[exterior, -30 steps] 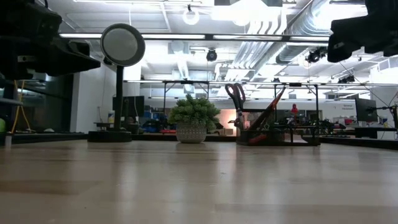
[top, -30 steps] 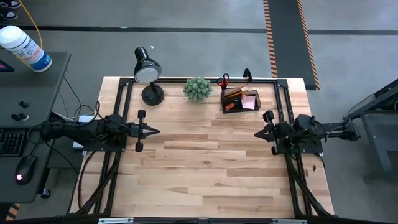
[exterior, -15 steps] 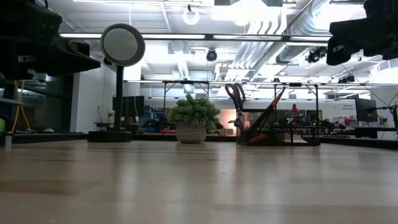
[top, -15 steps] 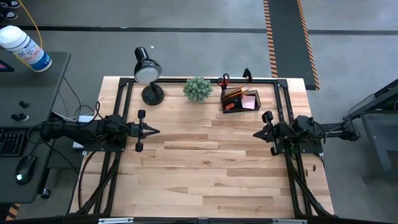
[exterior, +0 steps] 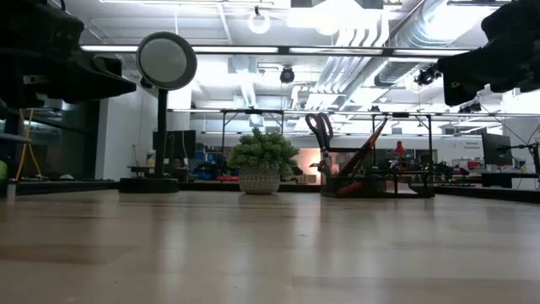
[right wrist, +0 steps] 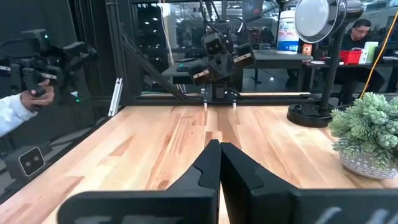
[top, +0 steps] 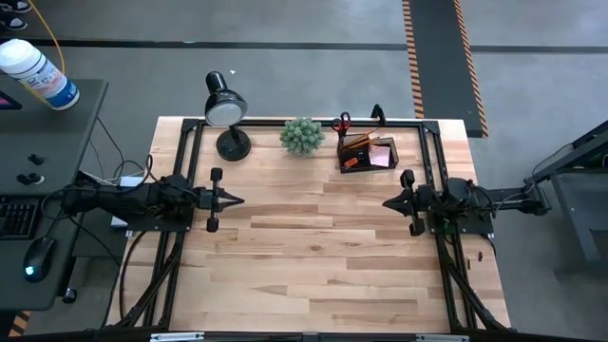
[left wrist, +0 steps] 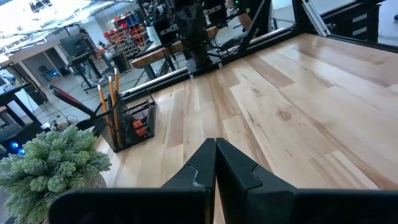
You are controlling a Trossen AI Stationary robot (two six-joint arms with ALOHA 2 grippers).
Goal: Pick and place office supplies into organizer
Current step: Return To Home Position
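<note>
Black organizer (top: 368, 155), loaded with pencils (top: 355, 141), scissors (top: 342, 123) and a pink pad (top: 382, 154), is found at the worktop's (top: 313, 266) far edge, toward the right corner. Nearer it, the right gripper (top: 388, 201) is seen clenched and empty, as is the left gripper (top: 236, 199) opposite.

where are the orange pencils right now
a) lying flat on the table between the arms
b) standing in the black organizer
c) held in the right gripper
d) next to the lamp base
b: the orange pencils stand upright in the black organizer, while the left gripper and the right gripper are both shut with nothing in them.
</note>
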